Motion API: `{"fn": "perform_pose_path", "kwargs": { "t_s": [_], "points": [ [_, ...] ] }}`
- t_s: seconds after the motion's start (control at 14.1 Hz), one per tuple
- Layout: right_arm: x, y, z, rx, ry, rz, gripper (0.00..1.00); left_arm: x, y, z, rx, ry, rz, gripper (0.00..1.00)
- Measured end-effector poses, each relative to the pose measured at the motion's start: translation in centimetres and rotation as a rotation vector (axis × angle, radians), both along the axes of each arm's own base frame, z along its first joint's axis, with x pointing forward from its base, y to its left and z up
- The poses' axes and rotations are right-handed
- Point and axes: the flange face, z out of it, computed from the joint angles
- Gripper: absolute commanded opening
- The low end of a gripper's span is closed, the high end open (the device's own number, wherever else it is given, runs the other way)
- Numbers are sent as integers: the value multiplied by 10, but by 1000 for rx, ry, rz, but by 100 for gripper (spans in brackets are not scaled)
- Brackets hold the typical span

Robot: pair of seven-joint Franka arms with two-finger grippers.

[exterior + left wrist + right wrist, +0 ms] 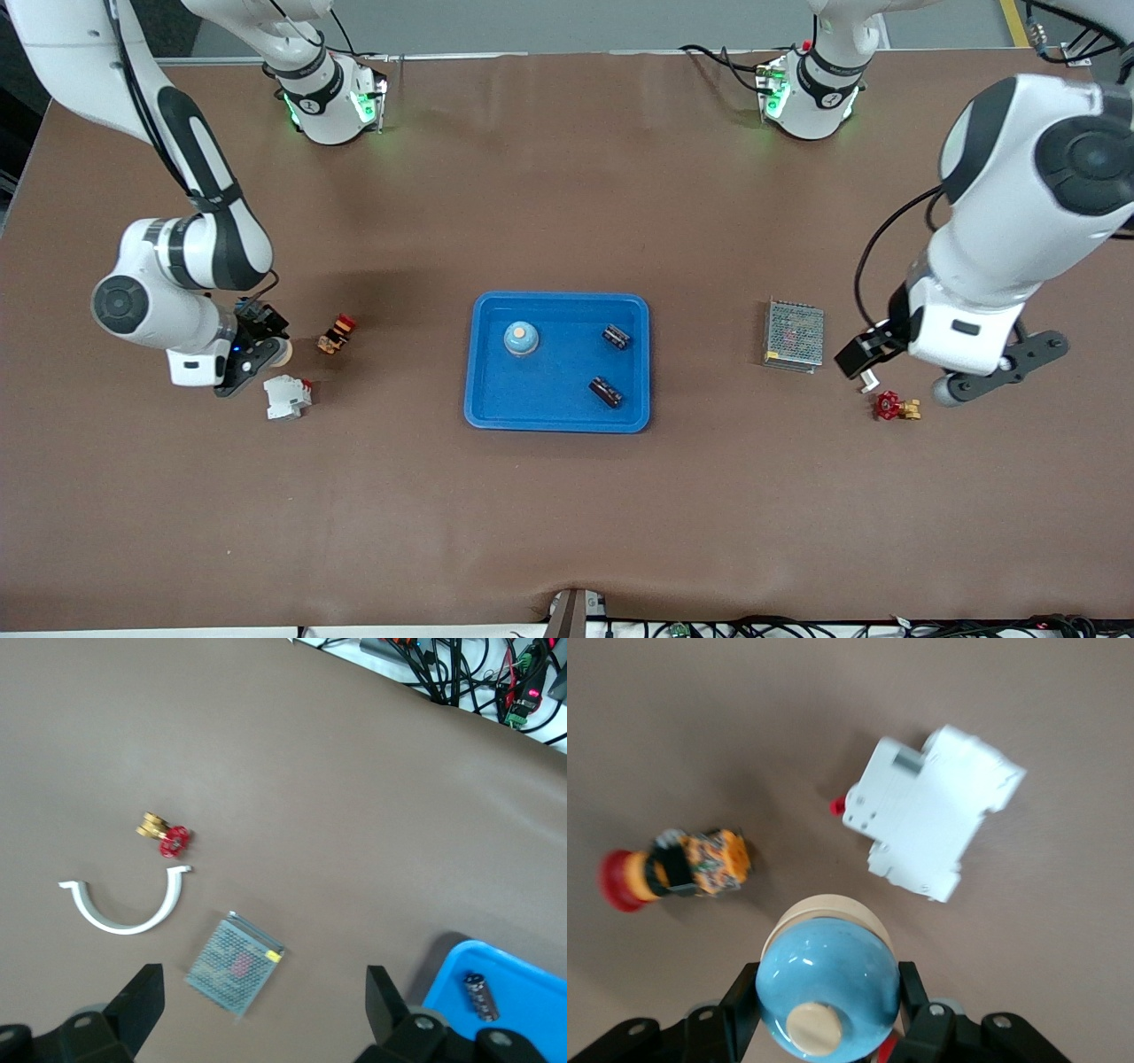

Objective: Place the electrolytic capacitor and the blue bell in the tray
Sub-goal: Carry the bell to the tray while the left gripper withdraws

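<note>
The bright-blue tray (558, 299) lies mid-table and holds a blue bell (521, 338) and two dark electrolytic capacitors (616, 336) (605, 392). My right gripper (257, 350) is low over the table toward the right arm's end. It is shut on a second blue bell with a cream button and base (828, 979). My left gripper (264, 1010) is open and empty, over the table beside a mesh-covered box (235, 964). A corner of the tray (523, 992) with one capacitor (481, 995) shows in the left wrist view.
A white circuit breaker (286, 396) and an orange push-button with a red cap (336, 334) lie by my right gripper. The mesh box (794, 334), a red-handled brass valve (895, 407) and a white half-ring clamp (128, 908) lie by my left gripper.
</note>
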Motion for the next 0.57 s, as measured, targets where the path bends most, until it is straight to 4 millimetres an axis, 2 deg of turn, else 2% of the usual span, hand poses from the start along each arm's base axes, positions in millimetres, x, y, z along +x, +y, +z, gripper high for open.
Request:
{"fn": "perform_pose_path", "kwargs": {
  "t_s": [0.14, 0.28, 0.43, 0.57],
  "points": [
    [14, 28, 45, -14, 13, -85, 38, -4, 15, 13, -13, 4, -37, 100],
    [26, 67, 81, -15, -1, -178, 38, -7, 23, 25, -13, -6, -67, 100],
    [31, 114, 102, -17, -32, -281, 38, -15, 23, 34, 3, 5, -111, 100],
    [26, 172, 114, -27, -59, -387, 38, -23, 29, 44, 24, 22, -156, 100]
  ]
}}
